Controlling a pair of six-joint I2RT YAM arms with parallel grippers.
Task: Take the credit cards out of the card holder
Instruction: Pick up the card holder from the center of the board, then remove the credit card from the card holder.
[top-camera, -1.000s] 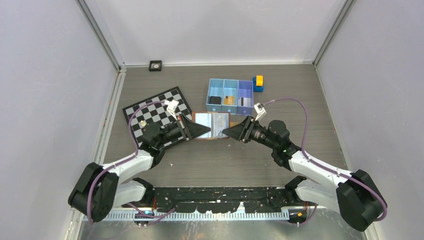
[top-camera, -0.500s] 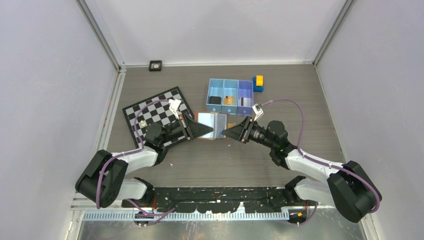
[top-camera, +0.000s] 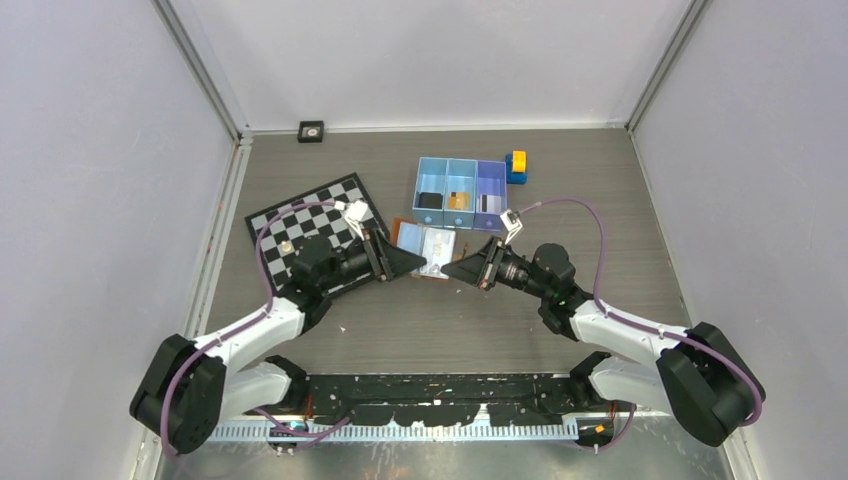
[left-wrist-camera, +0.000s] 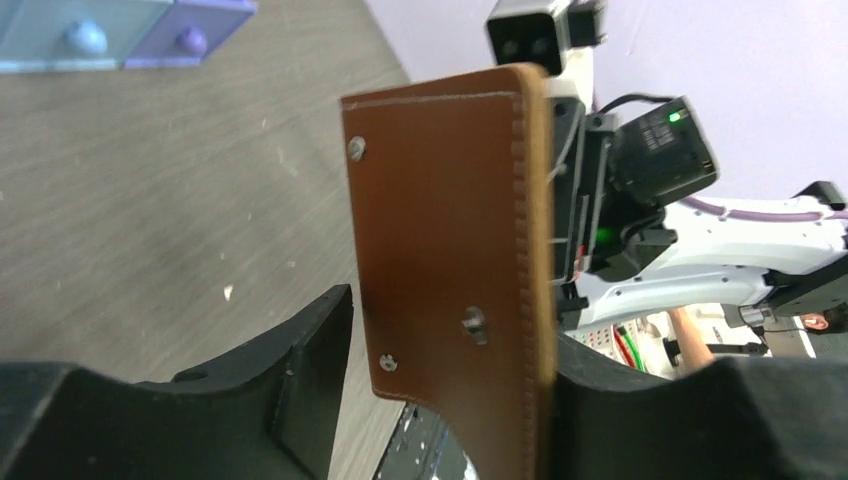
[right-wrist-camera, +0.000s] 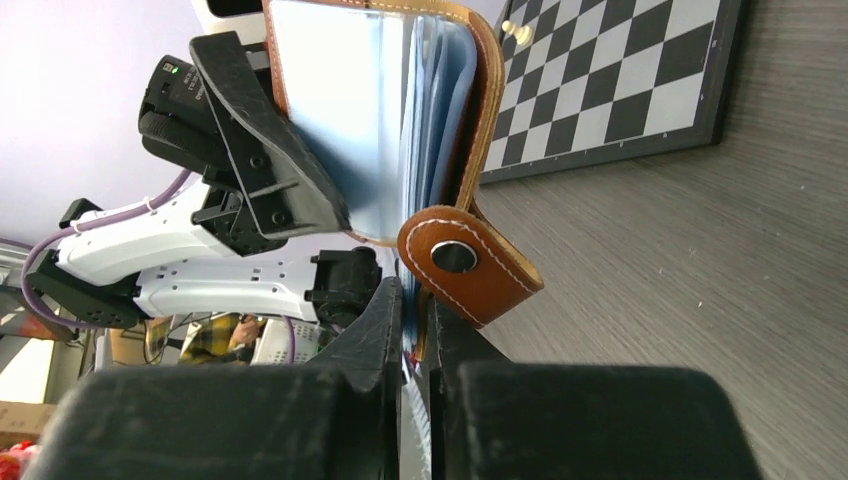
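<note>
The brown card holder (top-camera: 428, 248) hangs open above the table between my two grippers. In the right wrist view its leather cover (right-wrist-camera: 487, 110) and snap strap (right-wrist-camera: 465, 265) show, with pale blue sleeves (right-wrist-camera: 330, 110) fanned inside. Pale credit cards (top-camera: 438, 243) show in the sleeves from above. My right gripper (right-wrist-camera: 415, 300) is shut on the holder's right edge, pinching cover and sleeves. My left gripper (left-wrist-camera: 455, 330) is open around the holder's other cover (left-wrist-camera: 450, 230). That cover leans on one finger, with a gap to the other finger (left-wrist-camera: 300, 380).
A blue three-compartment tray (top-camera: 461, 165) stands behind the holder, with flat items in its compartments. A yellow-and-blue block (top-camera: 516, 165) sits at its right end. A chessboard (top-camera: 290, 215) lies under the left arm. A small black object (top-camera: 311, 130) sits at the back wall.
My left gripper was shut on the holder's left cover and has opened. My right gripper has closed on the right edge. The holder has tipped and shifted slightly.
</note>
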